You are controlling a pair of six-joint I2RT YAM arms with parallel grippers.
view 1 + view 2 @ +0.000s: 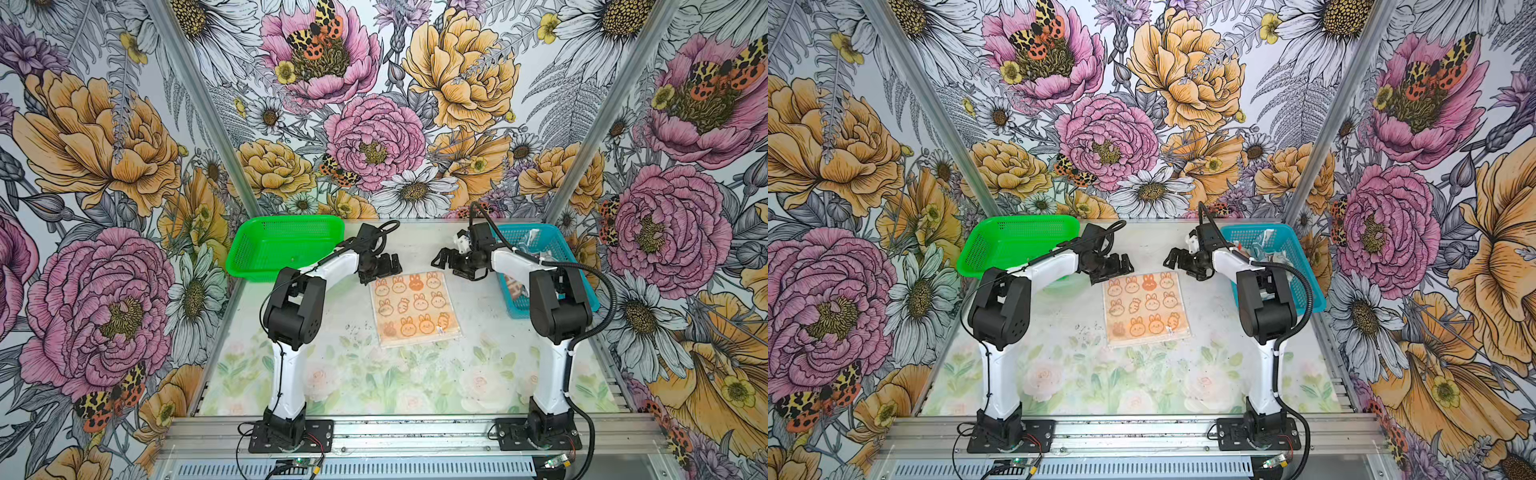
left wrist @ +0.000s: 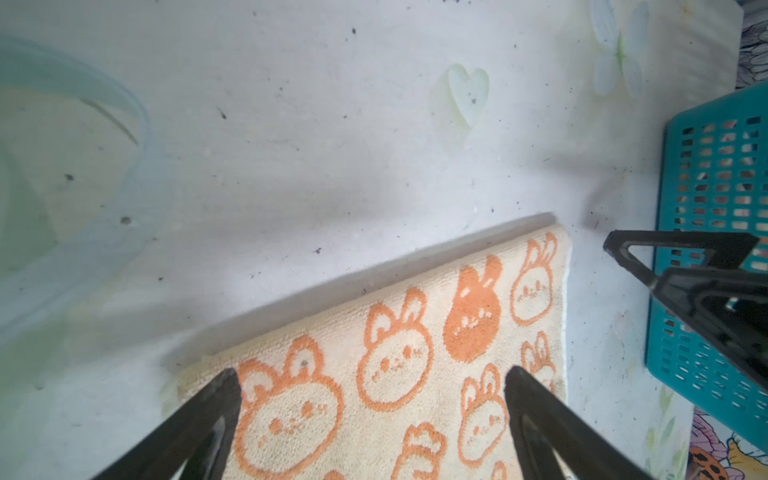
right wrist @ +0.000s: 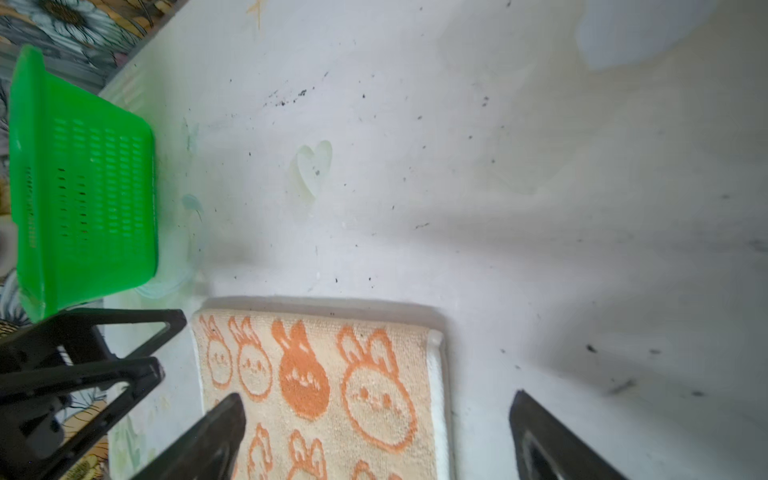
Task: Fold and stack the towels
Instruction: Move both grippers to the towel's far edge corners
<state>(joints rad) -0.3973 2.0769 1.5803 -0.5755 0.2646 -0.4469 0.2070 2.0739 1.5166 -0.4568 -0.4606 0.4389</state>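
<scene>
While the orange bunny towel (image 1: 415,307) lies flat on the table (image 1: 353,374), nearer its far edge, both grippers hang spread wide and empty — left gripper (image 1: 394,266) above its far-left corner, right gripper (image 1: 441,258) straddling its far-right corner.

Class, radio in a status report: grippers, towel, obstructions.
Left gripper open, right gripper open, both empty. Orange towel flat on table. Nothing in the way.

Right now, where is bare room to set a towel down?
Widest: the table between the orange towel and the arm bases. Smaller: at the back, between green basket and blue basket. Crowded: the towel's far edge, where the open left gripper and right gripper hover.
</scene>
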